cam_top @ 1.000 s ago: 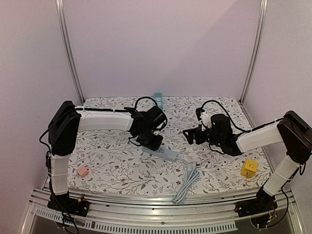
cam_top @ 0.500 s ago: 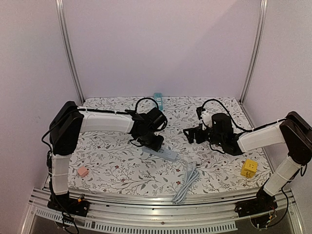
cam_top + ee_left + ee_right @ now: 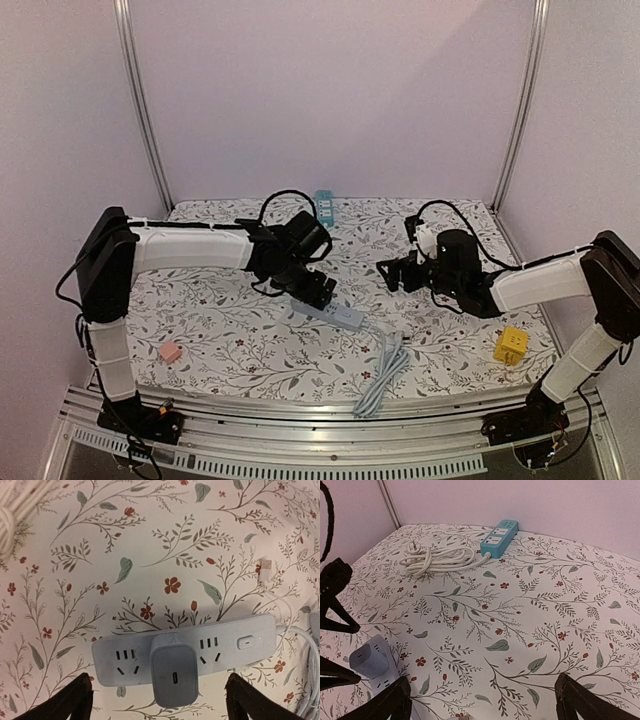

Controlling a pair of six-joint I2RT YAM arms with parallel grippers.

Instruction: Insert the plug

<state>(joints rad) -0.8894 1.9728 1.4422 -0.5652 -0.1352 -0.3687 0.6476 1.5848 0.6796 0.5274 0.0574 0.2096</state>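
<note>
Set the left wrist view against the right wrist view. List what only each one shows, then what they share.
Only the left wrist view: the whole face of the grey power strip seen from above, with free sockets on either side of the white charger and the switch toward the strip's right end.
Only the right wrist view: the teal power strip lying by the back wall.
Both: the charger standing on the grey strip, and the floral cloth under it.

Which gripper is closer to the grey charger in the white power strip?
Left. The left gripper hangs open directly above the charger; the right gripper is off to its right.
</note>
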